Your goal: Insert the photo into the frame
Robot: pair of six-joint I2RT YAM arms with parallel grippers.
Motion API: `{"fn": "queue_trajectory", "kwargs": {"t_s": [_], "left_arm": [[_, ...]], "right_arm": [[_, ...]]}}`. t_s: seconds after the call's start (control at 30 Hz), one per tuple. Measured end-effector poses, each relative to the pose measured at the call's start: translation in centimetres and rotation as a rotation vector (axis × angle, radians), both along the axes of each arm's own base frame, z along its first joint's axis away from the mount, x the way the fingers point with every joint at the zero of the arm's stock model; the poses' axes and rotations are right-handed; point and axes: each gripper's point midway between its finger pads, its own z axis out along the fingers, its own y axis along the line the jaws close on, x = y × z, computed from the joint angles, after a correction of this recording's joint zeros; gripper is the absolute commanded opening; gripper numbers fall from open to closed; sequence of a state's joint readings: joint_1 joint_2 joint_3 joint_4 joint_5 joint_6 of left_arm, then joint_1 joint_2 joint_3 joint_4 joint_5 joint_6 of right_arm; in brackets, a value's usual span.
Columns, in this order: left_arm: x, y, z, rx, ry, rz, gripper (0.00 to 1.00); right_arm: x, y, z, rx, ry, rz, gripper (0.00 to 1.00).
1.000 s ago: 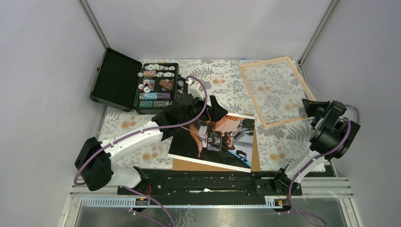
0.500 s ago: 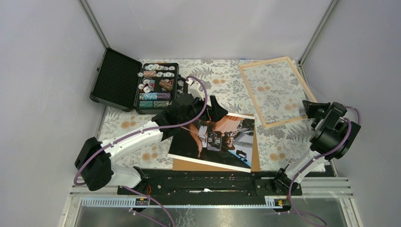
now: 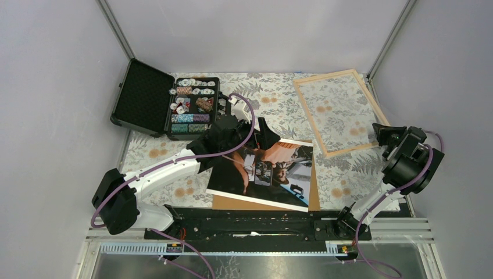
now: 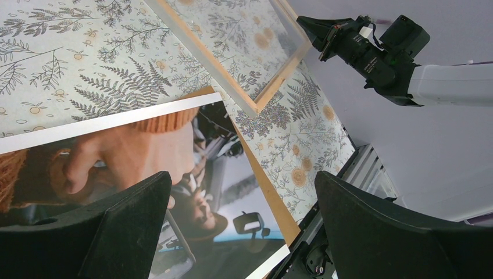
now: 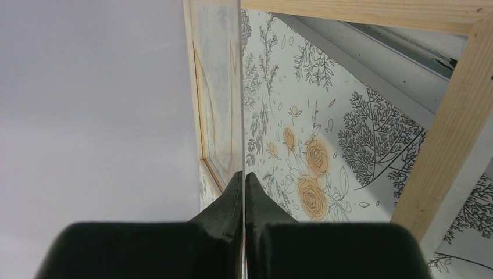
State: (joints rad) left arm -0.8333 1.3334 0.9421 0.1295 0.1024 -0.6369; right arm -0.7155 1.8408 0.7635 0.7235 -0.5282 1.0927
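Little change: right arm shifts slightly outward; frame (image 3: 325,76) unmoved, far right on counter; right gripper (image 5: 243,174) pinched shut on pane (image 5: 240,87) edge; left gripper (image 4: 242,180) wide open, empty, above photo (image 3: 261,168); photo lies near centre, not yet framed.

No words, numbers or brand marks can be read in any view. The chips (image 3: 192,104) in the black case (image 3: 136,96) bear markings too small to make out. The photo (image 3: 273,168) on the tabletop (image 3: 273,107) shows a picture with no legible lettering.
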Motion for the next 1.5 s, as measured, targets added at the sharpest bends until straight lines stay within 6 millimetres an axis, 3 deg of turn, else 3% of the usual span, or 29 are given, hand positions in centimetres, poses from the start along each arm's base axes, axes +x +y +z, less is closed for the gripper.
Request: {"fn": "queue_trajectory", "kwargs": {"t_s": [0.27, 0.6, 0.8, 1.0, 1.23, 1.5], "left_arm": [[-0.1, 0.0, 0.0, -0.001, 0.001, -0.003, 0.99], [-0.1, -0.1, -0.3, 0.001, 0.009, -0.005, 0.99], [0.0, -0.3, -0.9, 0.007, 0.025, -0.006, 0.99], [0.1, -0.5, -1.6, 0.02, 0.037, -0.009, 0.99], [0.2, -0.6, -2.2, 0.03, 0.046, -0.009, 0.99], [0.3, -0.7, -3.2, 0.054, 0.058, -0.012, 0.99]], "right_arm": [[0.1, 0.1, -0.1, 0.0, -0.007, 0.011, 0.37], [-0.6, 1.9, -1.6, -0.008, 0.034, 0.034, 0.47], [-1.3, 4.9, -2.9, -0.004, 0.078, 0.067, 0.44], [-0.9, 7.0, -3.1, -0.001, 0.085, 0.111, 0.25], [-0.9, 7.4, -2.1, -0.007, 0.082, 0.119, 0.0], [0.2, 7.0, 0.1, 0.002, 0.026, 0.137, 0.0]]}}
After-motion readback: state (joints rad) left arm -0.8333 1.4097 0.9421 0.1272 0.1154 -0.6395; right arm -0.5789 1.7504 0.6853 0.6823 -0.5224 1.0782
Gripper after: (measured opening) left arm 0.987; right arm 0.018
